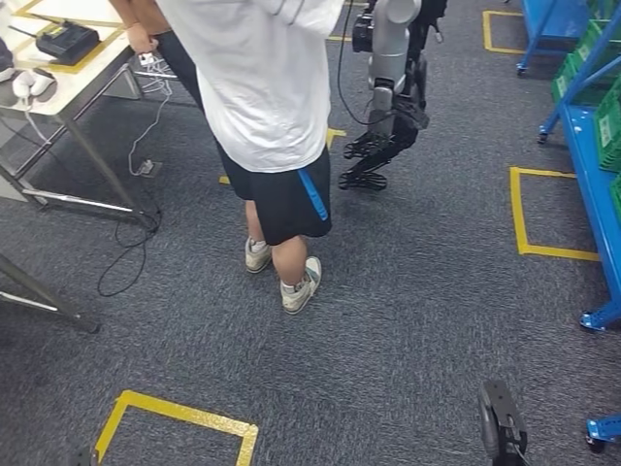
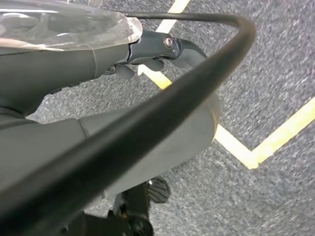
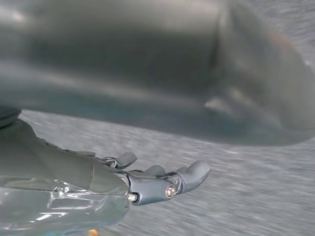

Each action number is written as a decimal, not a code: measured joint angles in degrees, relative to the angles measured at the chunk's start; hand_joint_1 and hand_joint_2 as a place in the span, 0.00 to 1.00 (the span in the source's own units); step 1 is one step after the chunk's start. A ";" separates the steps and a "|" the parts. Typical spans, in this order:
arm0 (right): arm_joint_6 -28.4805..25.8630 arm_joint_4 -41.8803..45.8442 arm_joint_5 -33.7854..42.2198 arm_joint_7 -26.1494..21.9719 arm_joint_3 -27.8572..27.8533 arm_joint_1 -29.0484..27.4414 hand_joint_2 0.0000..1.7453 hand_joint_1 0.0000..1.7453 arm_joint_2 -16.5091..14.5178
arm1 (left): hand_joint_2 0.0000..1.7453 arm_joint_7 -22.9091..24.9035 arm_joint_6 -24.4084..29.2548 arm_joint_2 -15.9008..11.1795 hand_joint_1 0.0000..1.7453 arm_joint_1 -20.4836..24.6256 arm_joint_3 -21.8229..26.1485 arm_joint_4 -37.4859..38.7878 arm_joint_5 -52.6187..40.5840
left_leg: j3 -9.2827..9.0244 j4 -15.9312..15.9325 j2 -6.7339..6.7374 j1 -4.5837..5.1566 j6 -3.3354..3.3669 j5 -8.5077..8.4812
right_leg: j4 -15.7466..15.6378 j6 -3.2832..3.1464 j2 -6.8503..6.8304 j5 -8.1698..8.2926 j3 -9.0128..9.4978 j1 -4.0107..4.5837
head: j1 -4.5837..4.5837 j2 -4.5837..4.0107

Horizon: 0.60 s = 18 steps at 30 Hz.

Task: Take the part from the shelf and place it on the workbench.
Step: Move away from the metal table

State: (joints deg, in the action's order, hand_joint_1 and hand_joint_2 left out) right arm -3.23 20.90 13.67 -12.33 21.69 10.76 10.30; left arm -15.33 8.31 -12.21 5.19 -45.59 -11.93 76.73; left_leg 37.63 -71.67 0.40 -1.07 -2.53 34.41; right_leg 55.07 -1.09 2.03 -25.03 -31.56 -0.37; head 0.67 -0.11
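Fingers [image 3: 189,174] of the right hand [image 3: 148,184] stretched out, apart and empty above grey carpet floor [image 1: 410,320], left hand [image 2: 148,54] fingers likewise extended, holding nothing, blue metal shelf [image 1: 597,194] with green plastic bins [image 1: 607,126] at the floor's right edge, part not discernible, person in white shirt [image 1: 256,78] beside white surface [image 1: 73,87].

Grey carpet floor [image 1: 410,320] with yellow tape squares [image 1: 179,415]. A counter [image 1: 70,83] stands left, blue racks [image 1: 597,184] right.
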 joint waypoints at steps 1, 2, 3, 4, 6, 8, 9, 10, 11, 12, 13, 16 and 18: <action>0.12 -0.55 0.41 0.21 0.00 -0.52 0.00 0.00 -0.01 | 0.00 -0.01 0.00 0.05 0.00 -0.05 0.01 0.00 0.04 | -0.19 1.26 -0.13 0.12 0.30 -1.47 | 0.00 -0.03 0.73 -0.01 0.07 0.13 | 0.20 0.00; 0.20 -1.06 0.83 0.37 -0.01 -0.91 0.00 0.00 -0.01 | 0.00 -0.01 -0.01 0.09 0.00 -0.06 0.01 0.00 0.05 | -1.47 4.60 -0.50 0.26 0.70 -3.71 | 0.00 -0.05 1.47 -0.01 0.16 0.22 | 0.38 0.00; 0.31 -1.50 1.26 0.53 -0.02 -1.17 0.00 0.00 -0.03 | 0.00 0.00 -0.01 0.07 0.00 -0.05 0.02 0.01 0.05 | -3.29 8.89 -1.51 0.39 1.21 -5.98 | 0.00 -0.05 2.17 -0.01 0.21 0.25 | 0.56 0.00; 0.45 -1.95 1.81 0.62 -0.05 -1.33 0.00 0.00 -0.09 | 0.00 0.01 -0.01 0.02 0.00 -0.03 0.02 0.02 0.05 | -4.99 12.87 -2.62 0.42 1.63 -7.58 | 0.08 0.02 2.85 -0.04 0.20 0.37 | 0.73 0.00; 0.90 -2.71 3.30 0.60 -0.24 -1.83 0.00 0.00 -0.21 | 0.00 0.00 -0.02 -0.04 0.00 0.14 0.02 0.04 0.11 | -6.83 17.06 -3.92 0.58 2.05 -8.68 | 0.10 0.43 3.99 -0.04 -0.03 0.34 | 0.79 0.00; 1.38 -3.44 4.87 0.43 -0.59 -2.73 0.00 0.00 -0.22 | 0.00 -0.10 -0.02 0.07 0.00 0.37 0.03 0.04 0.20 | -7.22 17.79 -3.05 0.60 2.24 -8.72 | -0.10 1.15 4.92 0.07 -0.27 0.22 | 0.74 0.00; 1.57 -3.77 5.38 0.35 -0.75 -3.24 0.00 0.00 -0.22 | 0.00 -0.15 -0.02 0.16 0.00 0.43 0.05 0.03 0.24 | -7.51 18.20 -2.51 0.50 2.44 -8.86 | 0.12 1.49 4.51 -0.11 -0.42 0.26 | 0.70 0.00; 1.67 -4.01 5.67 0.30 -0.86 -3.64 0.00 0.00 -0.21 | 0.00 -0.19 -0.02 0.24 0.00 0.45 0.08 0.03 0.25 | -7.79 18.63 -2.02 0.33 2.60 -9.04 | 0.48 1.74 3.80 -0.37 -0.61 0.36 | 0.69 0.00; 1.74 -4.15 5.80 0.27 -0.93 -3.89 0.00 0.00 -0.21 | 0.00 -0.19 -0.02 0.31 0.00 0.46 0.10 0.02 0.26 | -8.04 18.99 -1.65 0.13 2.70 -9.18 | 0.89 1.89 2.98 -0.67 -0.84 0.49 | 0.63 0.00; 1.74 -4.20 5.87 0.25 -0.95 -4.02 0.00 0.00 -0.22 | 0.00 -0.19 -0.02 0.32 0.00 0.45 0.13 0.02 0.26 | -8.17 19.12 -1.47 0.15 2.72 -9.21 | 1.29 1.95 2.12 -0.95 -0.92 0.52 | 0.57 0.00; 1.74 -4.21 5.88 0.25 -0.96 -4.03 0.00 0.00 -0.22 | 0.00 -0.20 -0.02 0.32 0.00 0.44 0.14 0.02 0.27 | -8.17 19.13 -1.46 0.12 2.74 -9.21 | 1.41 1.96 1.94 -1.05 -0.95 0.51 | 0.55 0.00; 1.74 -4.32 5.90 0.27 -1.01 -4.01 0.00 0.00 -0.20 | 0.00 -0.25 -0.01 0.33 0.00 0.35 0.21 0.02 0.26 | -8.23 19.14 -1.17 0.19 2.80 -9.18 | 2.83 2.05 1.07 -2.00 -1.56 0.45 | 0.13 0.00; 1.75 -4.98 6.04 0.28 -1.43 -4.02 0.00 0.00 -0.22 | 0.00 -0.31 0.00 0.42 0.00 0.13 0.60 0.02 0.25 | -8.49 19.08 0.98 0.29 2.83 -8.87 | 10.00 2.73 -0.64 -4.74 -4.68 -0.14 | -0.90 0.00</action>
State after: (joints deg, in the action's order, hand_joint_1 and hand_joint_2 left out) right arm -1.48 15.92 19.70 -12.05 20.26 6.74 10.08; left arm -15.63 8.31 -11.79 5.33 -44.99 -11.91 76.98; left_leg 29.14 -52.58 1.37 -0.77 0.30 25.54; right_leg 65.07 1.64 1.39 -29.77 -36.24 -0.51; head -0.23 -0.11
